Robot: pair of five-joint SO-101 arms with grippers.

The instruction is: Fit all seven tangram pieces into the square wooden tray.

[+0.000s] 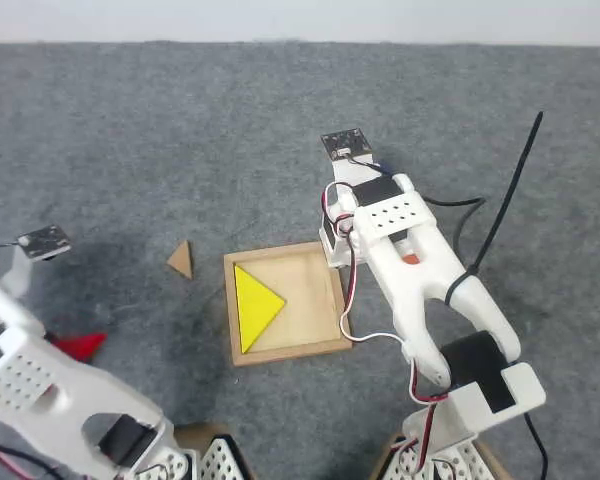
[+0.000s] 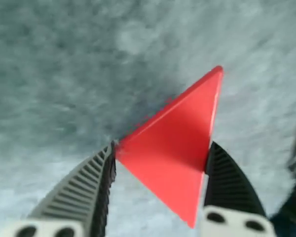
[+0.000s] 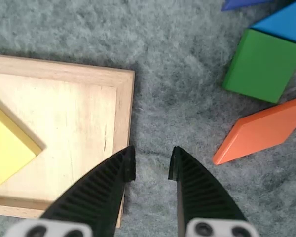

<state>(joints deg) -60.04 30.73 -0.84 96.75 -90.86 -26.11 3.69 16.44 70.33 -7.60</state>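
Note:
The square wooden tray [image 1: 285, 345] lies mid-table with a yellow triangle [image 1: 255, 305] in its left half. My left gripper [image 2: 160, 165] is shut on a red triangle [image 2: 180, 148], which pokes out beside the left arm [image 1: 80, 345] at the table's left. A small wooden-coloured triangle [image 1: 181, 259] lies left of the tray. My right gripper [image 3: 151, 163] hovers just outside the tray's rim [image 3: 124, 113], its fingers a narrow gap apart and holding nothing. Past it lie a green square [image 3: 264, 64], an orange parallelogram [image 3: 264, 131] and a blue triangle [image 3: 286, 22].
The right arm [image 1: 420, 280] stretches from the front right to the tray's far right corner and covers the loose pieces there. A dark blue piece [image 3: 241, 4] lies beyond the green square. Grey carpet covers the table; a black cable [image 1: 505, 210] runs at right.

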